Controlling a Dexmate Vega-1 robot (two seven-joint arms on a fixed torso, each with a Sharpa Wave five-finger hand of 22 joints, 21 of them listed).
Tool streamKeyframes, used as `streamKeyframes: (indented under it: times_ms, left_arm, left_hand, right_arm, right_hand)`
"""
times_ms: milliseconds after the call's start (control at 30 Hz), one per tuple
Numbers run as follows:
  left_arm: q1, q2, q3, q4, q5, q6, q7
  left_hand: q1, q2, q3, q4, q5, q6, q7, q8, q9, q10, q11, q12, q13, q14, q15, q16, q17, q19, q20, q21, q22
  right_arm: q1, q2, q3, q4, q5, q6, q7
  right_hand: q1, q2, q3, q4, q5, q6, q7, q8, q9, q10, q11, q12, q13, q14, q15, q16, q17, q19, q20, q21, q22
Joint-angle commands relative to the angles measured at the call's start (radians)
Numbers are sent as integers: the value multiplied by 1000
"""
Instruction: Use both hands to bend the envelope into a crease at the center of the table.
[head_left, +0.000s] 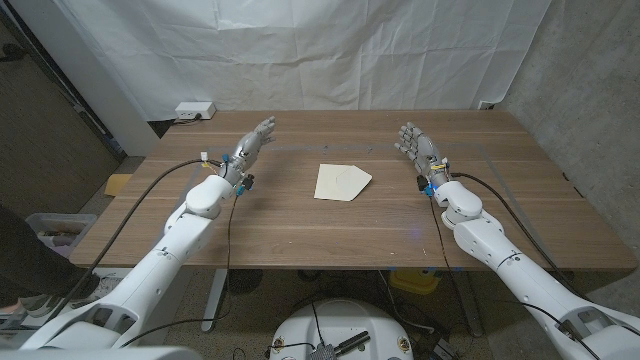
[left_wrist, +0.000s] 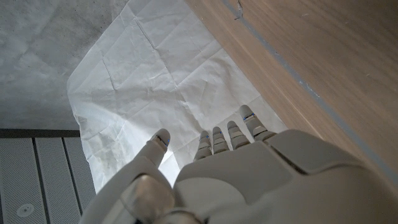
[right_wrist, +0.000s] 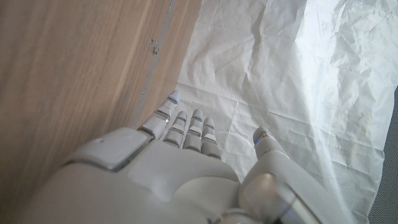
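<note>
The envelope (head_left: 342, 181) lies flat at the table's (head_left: 300, 235) centre, well apart from both hands. The left hand (head_left: 253, 141) and right hand (head_left: 416, 143) hover with fingers spread, holding nothing. Uneven pressing could likely slide the light paper instead of creasing it. The wrist views add the white backdrop (left_wrist: 143, 68), not the envelope.

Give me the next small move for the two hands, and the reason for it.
Probably bring both hands inward toward the envelope. It lies flat and untouched at the table's center, while the left hand and the right hand are held apart on either side of it, fingers spread, holding nothing. Neither can bend it until they reach its edges.
</note>
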Motion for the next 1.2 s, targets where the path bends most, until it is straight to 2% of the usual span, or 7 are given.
streamKeyframes:
  times_ms: [33, 500, 800, 1200]
  left_arm:
    - [-16, 46, 29, -47, 158, -10, 9]
    - [-31, 81, 60, -76, 295, -17, 6]
    - [-49, 96, 88, -88, 384, -21, 4]
    - [-57, 124, 125, -141, 517, -6, -9]
  left_hand:
    - [5, 12, 2, -9, 5, 9, -6, 7, 2, 9, -9, 3, 1, 7, -2, 7, 2, 4, -5, -3, 3]
    - [15, 17, 8, -20, 4, 62, -17, 15, 3, 34, -21, 7, 1, 22, -17, 5, 2, 19, -16, -7, 3]
    - [17, 18, 10, -23, 4, 63, -25, 10, 3, 36, -23, 5, 1, 25, -23, 4, 2, 22, -21, -9, 3]
    - [20, 21, 12, -25, 4, 62, -30, 5, 3, 36, -27, 2, 1, 25, -28, 2, 2, 23, -23, -12, 3]
  right_arm:
    - [-3, 4, -3, 1, -25, 15, -13]
    - [-12, -5, -8, -27, -57, 3, -52]
    - [-10, -9, -15, -33, -76, -7, -67]
    - [-13, -16, -17, -39, -87, -7, -73]
  right_hand:
    - [12, 1, 3, -8, 9, 12, -2, 4, 2, 8, 3, 5, 5, 8, 1, 5, 1, 5, 0, 6, 2]
    - [16, 10, 5, -13, 7, 20, -3, 6, 2, 13, 1, 6, 5, 8, -1, 7, 3, 7, -5, 7, 2]
    - [19, 14, 7, -15, 7, 24, -3, 7, 2, 16, 4, 7, 5, 9, -1, 8, 4, 8, -5, 7, 2]
    - [21, 18, 6, -18, 5, 27, -2, 7, 2, 21, 3, 8, 5, 10, -1, 9, 5, 9, -6, 7, 2]
